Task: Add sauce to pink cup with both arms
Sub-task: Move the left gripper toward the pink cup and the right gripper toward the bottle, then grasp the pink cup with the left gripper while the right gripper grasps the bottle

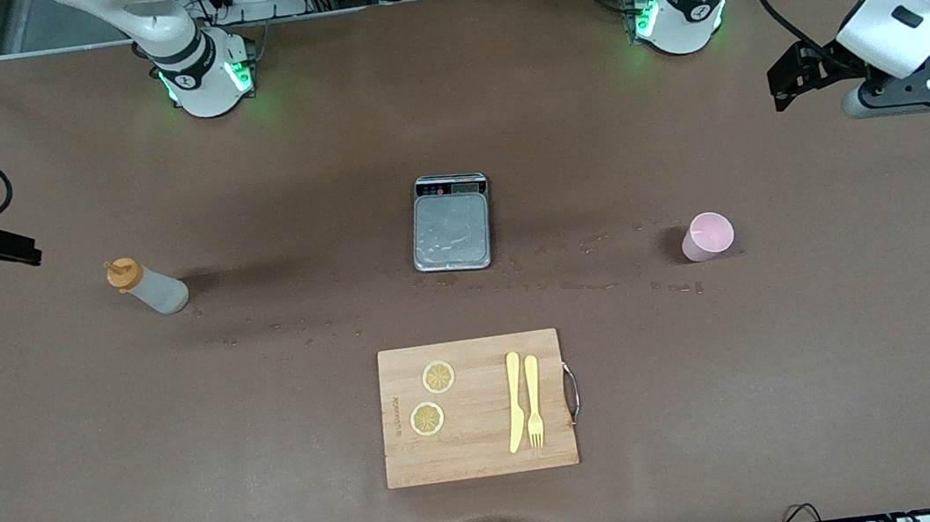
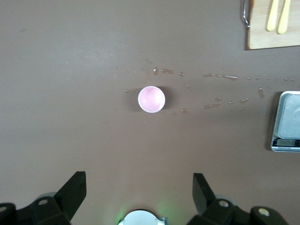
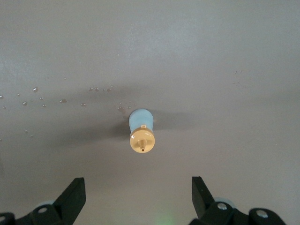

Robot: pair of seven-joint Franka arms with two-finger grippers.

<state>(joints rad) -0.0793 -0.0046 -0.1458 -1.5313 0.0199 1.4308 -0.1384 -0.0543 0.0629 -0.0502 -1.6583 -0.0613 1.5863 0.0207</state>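
Both grippers hang spread and empty: left gripper (image 2: 136,199) above the pink cup (image 1: 707,236), right gripper (image 3: 136,199) above the sauce bottle (image 1: 148,285), each lined up for grasping.

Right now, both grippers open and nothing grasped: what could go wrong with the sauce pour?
1. The pink cup is light and stands among spilled droplets; the left gripper could tip or slide it while closing.
2. The sauce bottle is narrow and upright; an off-centre close by the right gripper could knock it over.
3. Bottle and cup stand at opposite ends of the table, so there is a long carry before pouring.
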